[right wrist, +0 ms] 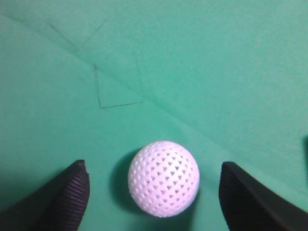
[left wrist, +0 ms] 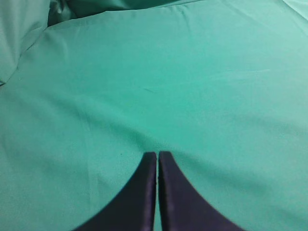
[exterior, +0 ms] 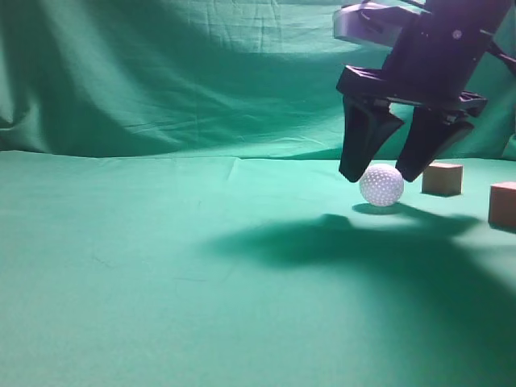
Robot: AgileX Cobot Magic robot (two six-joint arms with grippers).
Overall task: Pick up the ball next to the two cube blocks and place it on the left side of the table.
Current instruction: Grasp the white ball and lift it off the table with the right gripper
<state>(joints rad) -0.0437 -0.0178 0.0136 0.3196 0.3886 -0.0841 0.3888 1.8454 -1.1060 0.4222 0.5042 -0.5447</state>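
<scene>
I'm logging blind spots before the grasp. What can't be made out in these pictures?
- Exterior view: the right cube is cut off by the frame edge.
- Exterior view: the ball is partly covered by the right gripper, so any contact is unclear.
- Right wrist view: both cubes lie outside the frame, and the fingers are cut off at the bottom.
- Left wrist view: only the left gripper and cloth show.

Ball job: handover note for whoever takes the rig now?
Right gripper: open, straddling the ball, no grip yet.
Left gripper: shut, empty, over bare cloth.
Ball sits on the table, right side, beside the two cube blocks.
Done: approach and alignment.
Left: close on ball, lift, carry to the left side, release.
</scene>
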